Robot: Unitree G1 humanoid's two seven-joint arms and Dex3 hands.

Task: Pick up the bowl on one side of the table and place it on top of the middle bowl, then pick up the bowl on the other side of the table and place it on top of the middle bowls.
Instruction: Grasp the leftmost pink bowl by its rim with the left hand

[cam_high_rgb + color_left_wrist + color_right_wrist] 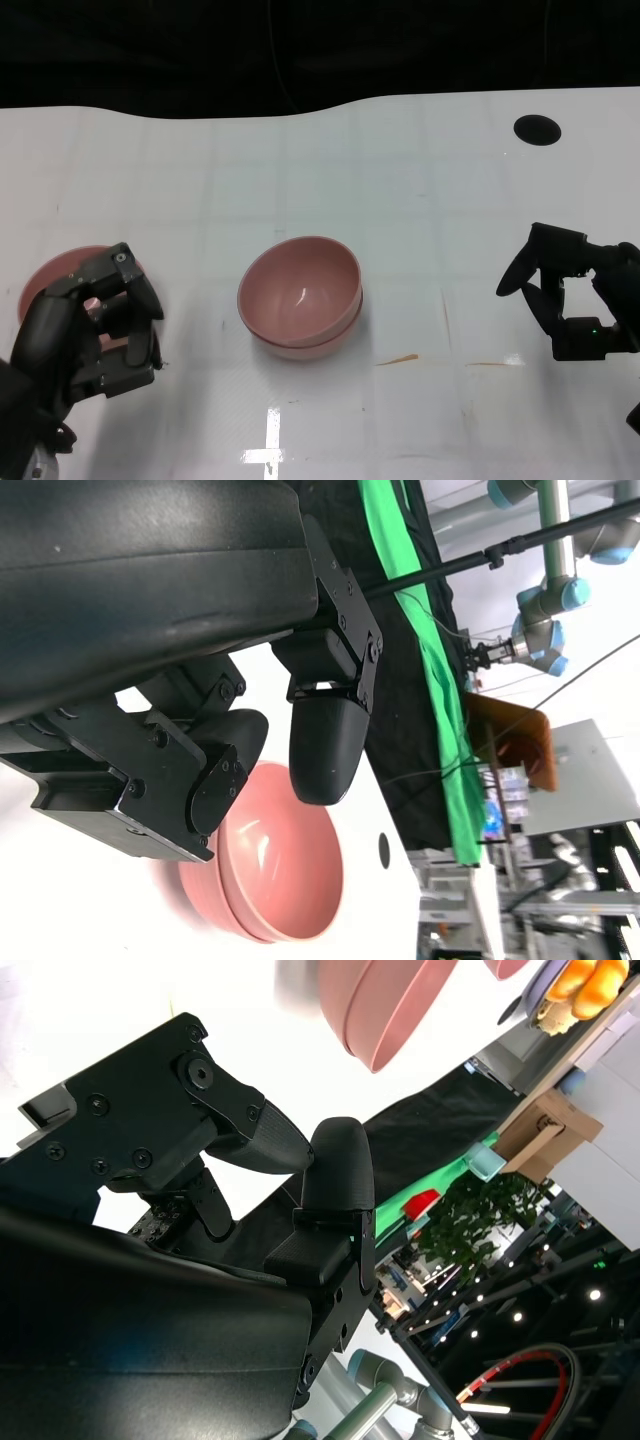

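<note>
1. In front of you is a white, shiny counter (420, 220) with a dark cloth behind its far edge.
2. In the middle of the counter sit two round pink plastic bowls (300, 297), one inside the other. You can see the lower bowl's rim peeking out under the top one. The top bowl tips a little toward you.
3. Another round pink plastic bowl (62, 272) sits at the left side of the counter, well apart from the middle stack. Much of it is hidden behind your left robot hand.
4. Your left robot hand (92, 330) is right over the near side of that left bowl. Its black fingers (128, 283) point level, out past the bowl. You cannot tell from the head view if they touch or grip it.
5. In the left wrist view, the left robot hand's fingers (325, 740) are apart with nothing between them, and the pink stack shows beyond them.
6. Your right robot hand (572, 296) is above the right side of the counter, well apart from the stack. Its fingers are nearly closed and it holds nothing.
7. A small black round spot (537, 129) lies on the counter at the far right.
8. A thin brown smear (398, 360) marks the counter just right of the stack.
</note>
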